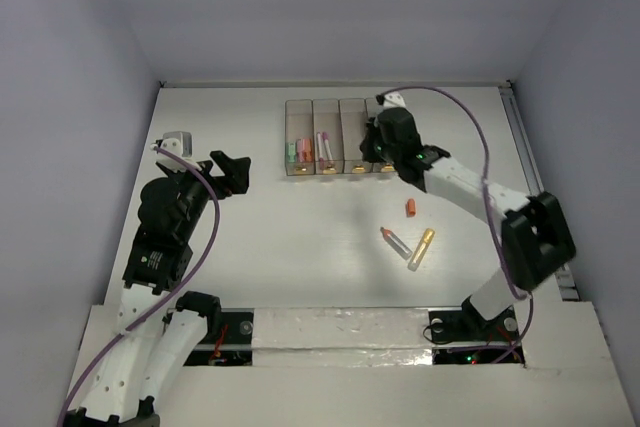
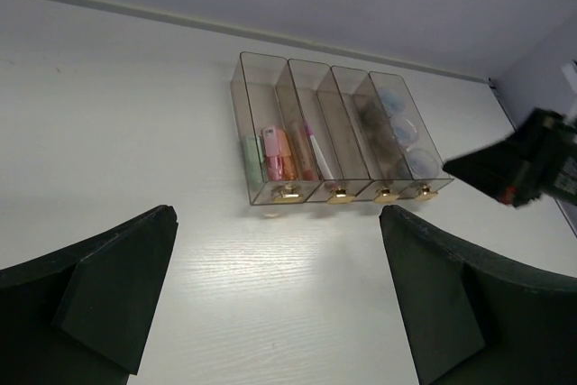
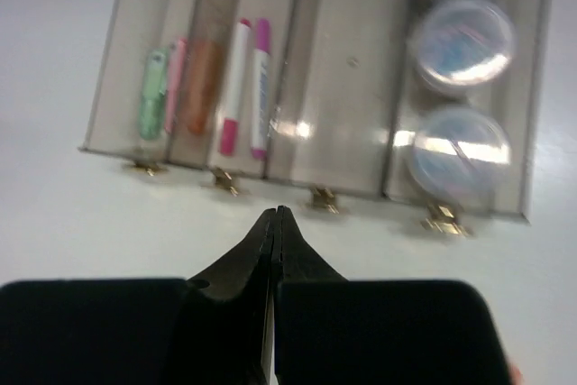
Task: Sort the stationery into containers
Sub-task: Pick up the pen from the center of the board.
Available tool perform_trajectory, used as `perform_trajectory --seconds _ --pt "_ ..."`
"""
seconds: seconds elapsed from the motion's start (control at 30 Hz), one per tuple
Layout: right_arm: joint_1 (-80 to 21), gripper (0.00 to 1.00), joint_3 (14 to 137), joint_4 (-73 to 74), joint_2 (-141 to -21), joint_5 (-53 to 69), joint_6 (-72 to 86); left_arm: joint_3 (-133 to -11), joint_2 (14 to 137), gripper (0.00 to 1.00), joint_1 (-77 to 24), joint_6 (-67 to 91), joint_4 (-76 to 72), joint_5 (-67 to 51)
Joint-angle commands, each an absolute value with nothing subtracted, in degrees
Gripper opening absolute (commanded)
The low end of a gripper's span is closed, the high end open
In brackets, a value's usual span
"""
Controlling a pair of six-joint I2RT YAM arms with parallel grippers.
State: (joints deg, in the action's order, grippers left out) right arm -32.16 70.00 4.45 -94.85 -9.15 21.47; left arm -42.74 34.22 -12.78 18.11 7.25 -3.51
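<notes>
The left arm (image 1: 160, 237) stands folded over its base with the wrist turned rightward. The left gripper (image 1: 233, 171) is released, its fingers (image 2: 117, 286) spread wide with nothing between them. The right arm (image 1: 500, 217) rises from its base, bends at the elbow and stretches forward and leftward. The right gripper (image 3: 275, 214) is clenched, tips pressed together on nothing.

Behind its fingers, toward the elbow, a gold stick (image 1: 421, 249), a pink-tipped stick (image 1: 395, 242) just beside it and an orange stick (image 1: 411, 208) lie loose on the table (image 1: 300, 257).

Just ahead of the shut fingertips sit the containers (image 3: 343, 87), well ahead of the left fingers. Far left of those tips lie a green stick (image 3: 151, 96), a pink stick (image 3: 176, 87) and an orange-brown stick (image 3: 203, 87). Next come two white-magenta sticks (image 3: 236, 87). Right of the tips are three jars (image 3: 460, 42).
</notes>
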Motion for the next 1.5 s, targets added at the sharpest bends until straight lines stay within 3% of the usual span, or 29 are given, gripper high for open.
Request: perform_trajectory --seconds 0.0,0.13,0.3,0.6,0.7,0.73,0.77,0.83,1.13,1.23,1.33,1.47 --pt "-32.08 0.00 57.60 4.02 -81.97 -15.11 23.11 -42.63 33.58 0.94 -13.10 17.58 4.22 -4.66" --pt "-31.55 0.00 43.02 13.86 -70.97 -15.12 27.85 -42.71 33.84 0.94 -13.62 17.67 4.22 -4.74" --pt "-31.55 0.00 35.78 28.17 -60.75 -17.12 37.68 -42.63 33.75 0.94 -14.67 17.67 4.22 -4.75" --pt "-28.57 0.00 39.45 37.78 -66.07 -24.60 45.35 -42.80 32.87 0.94 -17.31 17.31 5.18 -3.78" --pt "-26.72 0.35 39.99 38.59 -67.85 -24.96 46.05 -42.89 31.99 0.94 -18.72 17.05 5.62 -3.25" --pt "-26.20 0.53 39.82 38.32 -68.03 -24.35 45.97 -42.89 31.73 0.94 -19.50 16.88 5.71 -2.90" --pt "-26.19 0.63 39.73 38.23 -68.03 -24.26 45.88 -42.98 31.55 0.94 -20.29 16.88 5.80 -2.73" --pt "-26.19 0.67 39.73 37.71 -68.81 -23.12 45.62 -43.07 31.12 0.94 -20.91 16.79 5.80 -2.46" --pt "-25.66 0.48 39.11 32.61 -76.28 -17.31 44.47 -43.24 29.97 0.94 -22.59 16.17 6.42 -0.88" --pt "-25.66 0.28 39.99 33.92 -78.40 -19.50 44.65 -43.24 29.97 0.94 -22.59 16.17 6.42 -0.88" --pt "-25.66 0.15 41.21 35.15 -76.47 -21.61 44.30 -43.24 30.06 0.94 -22.59 16.17 6.42 -0.88" --pt "-25.66 0.09 46.22 39.20 -74.71 -24.60 40.61 -43.24 30.23 0.94 -22.59 16.08 6.42 -0.79"
